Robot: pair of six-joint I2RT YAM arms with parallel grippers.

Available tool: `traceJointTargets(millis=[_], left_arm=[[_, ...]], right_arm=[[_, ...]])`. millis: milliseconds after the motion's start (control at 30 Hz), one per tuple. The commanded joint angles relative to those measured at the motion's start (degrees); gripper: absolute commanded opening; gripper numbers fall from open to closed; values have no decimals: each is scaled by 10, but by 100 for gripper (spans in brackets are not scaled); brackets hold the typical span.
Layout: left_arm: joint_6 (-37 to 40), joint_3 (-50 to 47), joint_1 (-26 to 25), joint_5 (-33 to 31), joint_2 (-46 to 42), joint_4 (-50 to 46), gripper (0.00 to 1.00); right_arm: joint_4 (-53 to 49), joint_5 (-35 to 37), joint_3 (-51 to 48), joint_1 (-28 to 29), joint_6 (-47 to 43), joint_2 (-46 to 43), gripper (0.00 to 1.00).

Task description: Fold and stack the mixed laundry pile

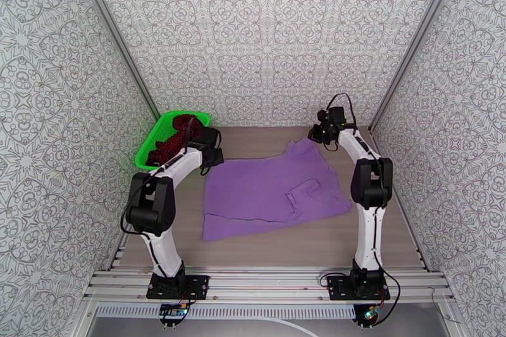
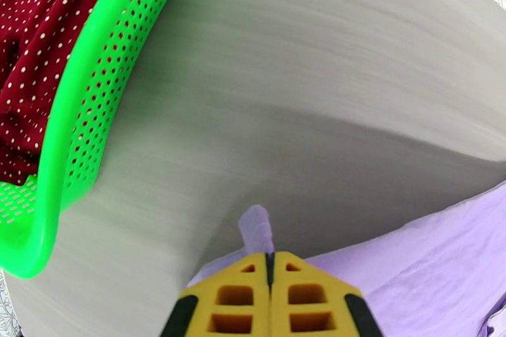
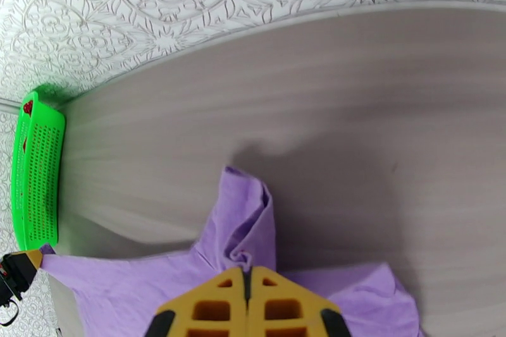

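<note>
As shirt (image 1: 272,196) likely needs flattening | left gripper (image 2: 271,258), right gripper (image 3: 246,270) are pinching its far edge, jaws closed | red garment (image 2: 38,47) is lying in basket (image 2: 82,85)

The counter (image 1: 303,243) under the basket (image 1: 148,141) is matt, smooth grey wood-grain. The basket is glossy green perforated plastic. Inside it, the patterned garment (image 2: 38,47) looks like thin woven cloth. Right of the basket, the T-shirt (image 1: 272,196) is soft, matt lavender knit. The left end effector (image 2: 271,257) is matt yellow, seemingly rubbery plastic.
</note>
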Motion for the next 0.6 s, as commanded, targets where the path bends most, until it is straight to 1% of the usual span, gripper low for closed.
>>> traceJointTargets(millis=[0, 567], left_arm=[[9, -20, 2, -15, -26, 14, 0], [-4, -110, -10, -17, -86, 40, 0]], right_arm=[[32, -8, -34, 3, -10, -49, 0], [85, 8, -228, -5, -25, -200, 0]])
